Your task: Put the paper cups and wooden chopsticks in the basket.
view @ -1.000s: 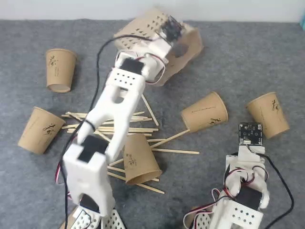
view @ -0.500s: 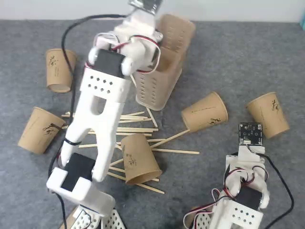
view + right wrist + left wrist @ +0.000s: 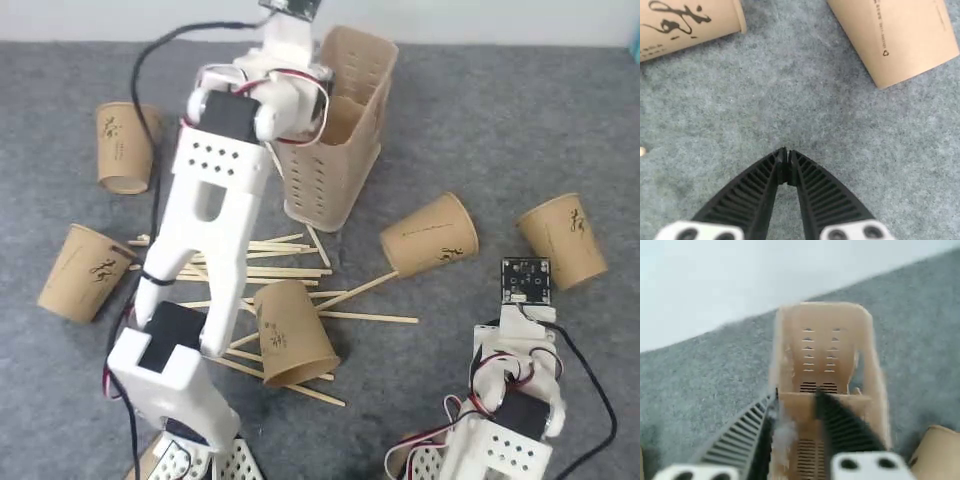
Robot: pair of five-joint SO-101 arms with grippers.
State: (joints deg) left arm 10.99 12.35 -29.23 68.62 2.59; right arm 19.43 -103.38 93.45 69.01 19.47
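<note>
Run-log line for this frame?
left jaws: partly open at basket rim | basket: upright | right jaws: shut, over mat | paper cups, chopsticks: loose on mat

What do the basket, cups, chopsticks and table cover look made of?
Basket: likely moulded plastic, matte tan, with even slots in thin walls.
Cups: brown kraft paper, matte, with a rolled rim and printed side.
Chopsticks: pale bare wood or bamboo, can't tell which.
Table cover: grey felt or short-pile carpet, with a fuzzy surface.
</note>
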